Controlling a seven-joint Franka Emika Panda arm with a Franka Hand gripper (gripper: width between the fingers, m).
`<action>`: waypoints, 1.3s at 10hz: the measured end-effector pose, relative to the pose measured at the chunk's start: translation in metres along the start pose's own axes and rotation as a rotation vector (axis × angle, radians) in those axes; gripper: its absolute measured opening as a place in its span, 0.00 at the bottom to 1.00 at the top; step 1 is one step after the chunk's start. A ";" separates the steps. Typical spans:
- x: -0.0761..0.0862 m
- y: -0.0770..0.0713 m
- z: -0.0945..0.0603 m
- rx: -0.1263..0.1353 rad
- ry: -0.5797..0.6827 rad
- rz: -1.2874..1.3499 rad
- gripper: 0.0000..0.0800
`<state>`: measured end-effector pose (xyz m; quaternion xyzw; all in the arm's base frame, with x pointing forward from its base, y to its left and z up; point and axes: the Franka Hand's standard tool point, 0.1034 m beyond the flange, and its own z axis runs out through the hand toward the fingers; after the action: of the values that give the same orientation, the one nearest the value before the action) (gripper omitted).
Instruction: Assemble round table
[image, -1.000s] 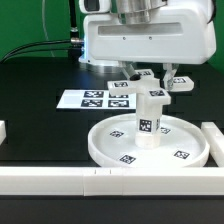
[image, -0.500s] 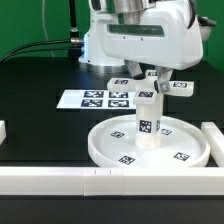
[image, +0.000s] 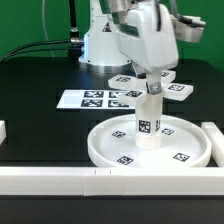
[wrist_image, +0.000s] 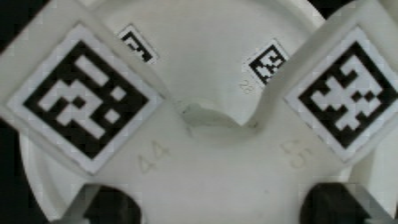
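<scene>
The round disc (image: 100, 150) lies on the black table near the front border. The short cylinder leg (image: 148, 125) stands upright in its hub. The cross-shaped foot (image: 178, 92) sits at the top of the leg, its tagged arms spread out flat. My gripper (image: 152, 82) comes down from above and is shut on the foot's middle. In the wrist view the foot (wrist_image: 214, 150) fills the frame with two big tags. My gripper (wrist_image: 222, 205) holds it between the dark fingertips (wrist_image: 107, 203), and the disc (wrist_image: 196, 35) shows beyond it.
The marker board (image: 95, 99) lies flat behind the disc, at the exterior view's left. White border blocks run along the front (image: 60, 178), the right (image: 214, 135) and the left edge (image: 3, 130). The arm's base stands at the back.
The hand has turned about its vertical axis above the leg, and the cross-shaped foot has turned with it. The leg and disc have stayed in place.
</scene>
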<state>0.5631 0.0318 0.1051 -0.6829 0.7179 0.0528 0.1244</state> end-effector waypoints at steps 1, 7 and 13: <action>-0.001 -0.002 0.001 0.015 0.000 0.051 0.56; -0.024 -0.003 -0.009 -0.029 -0.010 0.038 0.77; -0.038 -0.003 -0.014 -0.064 0.034 -0.354 0.81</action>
<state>0.5655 0.0651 0.1283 -0.8030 0.5864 0.0413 0.0977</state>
